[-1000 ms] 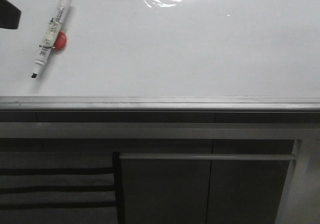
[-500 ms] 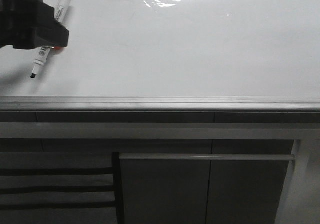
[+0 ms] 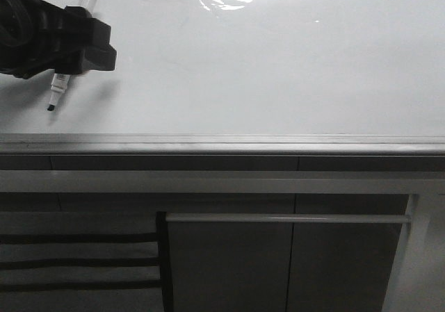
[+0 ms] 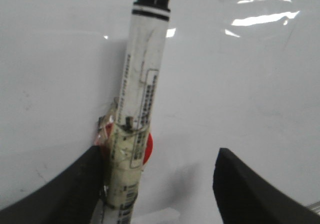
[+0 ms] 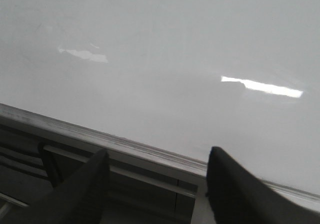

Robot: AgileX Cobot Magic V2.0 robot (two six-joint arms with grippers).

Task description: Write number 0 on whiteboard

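We have not begun writing: the whiteboard (image 3: 278,69) shows no stroke anywhere, so the number 0 does not exist on it yet, and the whole loop remains to be drawn. What we are doing now is fetching the marker (image 3: 58,84). It lies on the board at its far left, cap end pointing away from us and its dark tip toward the grey edge strip (image 3: 222,144), with a small red disc (image 4: 146,146) tucked against its side.

Our left gripper (image 3: 83,48) is over the middle of the marker in the front view, covering most of the barrel. In the left wrist view its fingers (image 4: 75,184) are spread apart, one right against the marker's barrel and the other well clear on the far side, so the pen sits between them but is not pinched. We judge the grasp is about to happen but has not happened.

Our right gripper (image 5: 155,184) is out of the front view; its own camera shows its fingers spread and empty, hanging near the board's edge strip with the dark cabinet (image 5: 30,164) below.

What is left, then: close on the marker, lift it, bring the tip down onto open white surface, and trace one closed rounded loop
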